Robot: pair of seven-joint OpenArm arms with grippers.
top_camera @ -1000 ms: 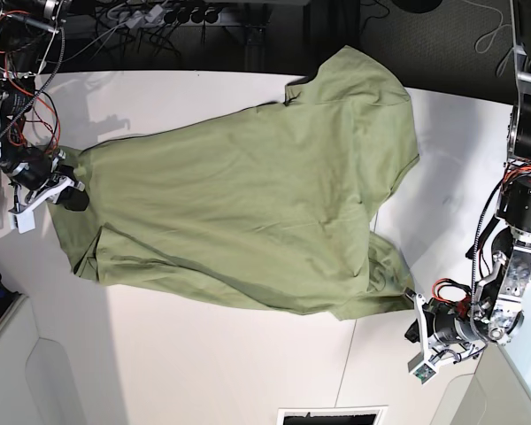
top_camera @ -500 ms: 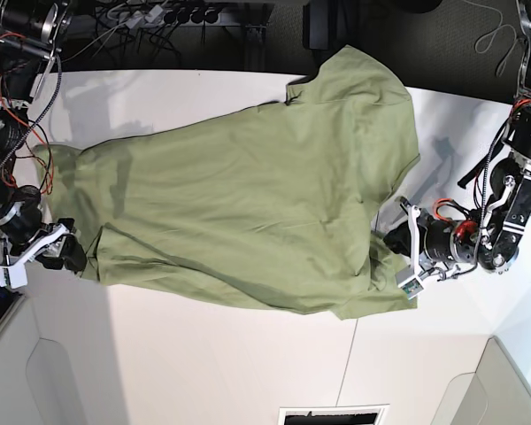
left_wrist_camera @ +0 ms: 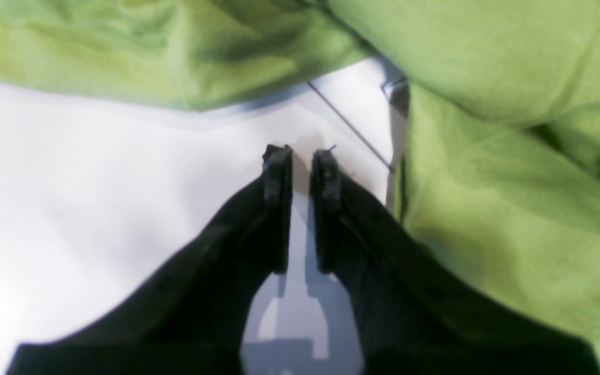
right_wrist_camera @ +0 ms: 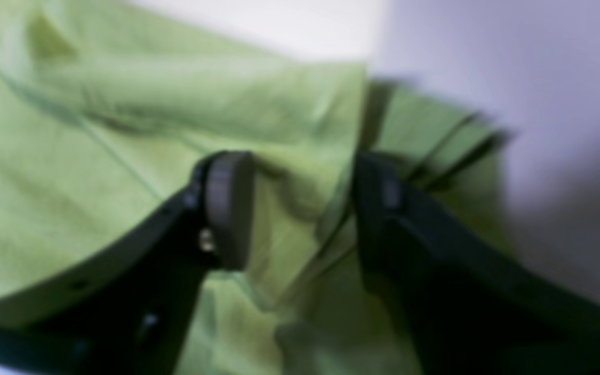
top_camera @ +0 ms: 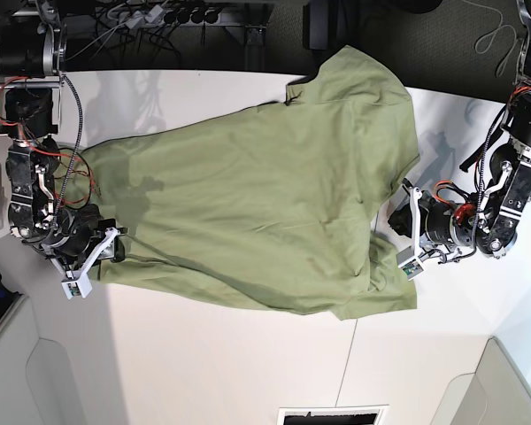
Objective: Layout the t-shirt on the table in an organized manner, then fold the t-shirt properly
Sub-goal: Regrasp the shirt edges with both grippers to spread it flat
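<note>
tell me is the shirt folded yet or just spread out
Spread out, not folded: the t-shirt lies open across the table, wrinkled, with one corner bunched up.

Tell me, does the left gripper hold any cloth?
No, the left gripper has only bare table between its nearly closed jaws; the t-shirt lies beside it.

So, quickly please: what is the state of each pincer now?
Left pincer: nearly closed, holding nothing, over the bare table.
Right pincer: open, straddling a fold of the t-shirt, not gripping it.
</note>
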